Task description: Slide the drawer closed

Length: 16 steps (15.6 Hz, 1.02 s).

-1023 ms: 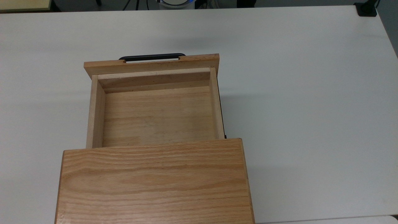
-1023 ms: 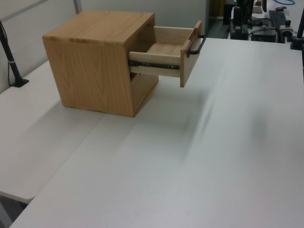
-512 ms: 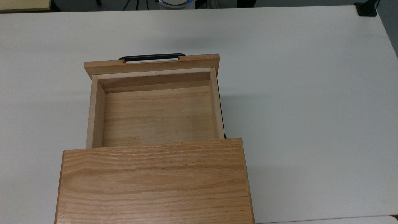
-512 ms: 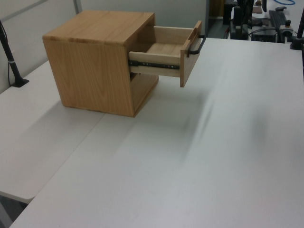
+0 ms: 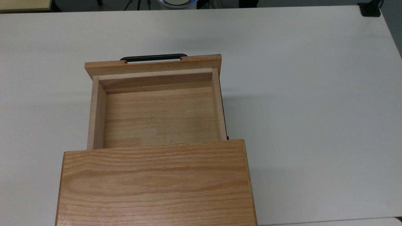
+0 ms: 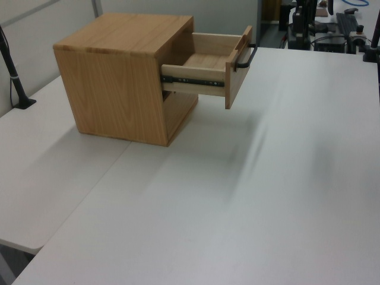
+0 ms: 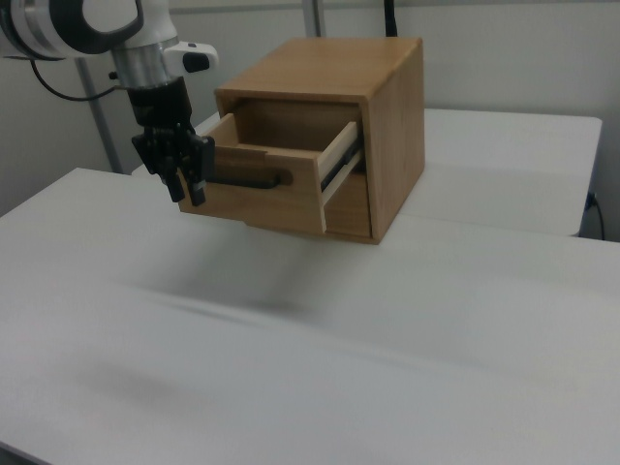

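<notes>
The drawer [image 5: 157, 116] is a light oak tray standing pulled well out of its wooden cabinet [image 5: 157, 185], and its inside is empty. A thin black bar handle [image 5: 154, 57] runs along its wider front panel. In the left view the drawer [image 6: 205, 74] juts toward the left view's right on a black slide rail. In the right view my gripper [image 7: 187, 197] hangs pointing down in front of the drawer's front panel [image 7: 281, 203], at the left end of the handle [image 7: 247, 179]. I cannot tell whether it touches the handle.
The cabinet [image 7: 387, 126] stands on a wide white table [image 5: 314, 94]. A black clamp [image 5: 370, 9] sits at the table's far right corner in the top view. A black post [image 6: 15, 83] stands at the left view's left edge.
</notes>
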Motion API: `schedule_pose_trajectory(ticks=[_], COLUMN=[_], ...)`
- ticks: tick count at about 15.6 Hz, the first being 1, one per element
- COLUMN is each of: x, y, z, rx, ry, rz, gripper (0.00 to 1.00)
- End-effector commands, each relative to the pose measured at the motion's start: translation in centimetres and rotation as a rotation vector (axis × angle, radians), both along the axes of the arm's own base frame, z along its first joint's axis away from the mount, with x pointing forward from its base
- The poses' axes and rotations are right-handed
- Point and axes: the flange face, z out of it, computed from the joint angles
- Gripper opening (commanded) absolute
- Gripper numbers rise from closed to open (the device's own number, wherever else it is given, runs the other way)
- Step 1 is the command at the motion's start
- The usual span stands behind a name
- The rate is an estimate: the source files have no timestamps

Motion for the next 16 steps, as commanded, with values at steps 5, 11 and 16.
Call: schedule_pose_trajectory(ticks=[5,11,16], x=[1.7,6.1,8.6], y=[-0.2,0.3,1.3], z=[-1.9,-3.3,-5.0], rx=[0.119,0.138,0.134], ry=[0.028,-0.141,-0.151], rz=[0.096,0.092,0.102], gripper=[0.25,0.25,0.12])
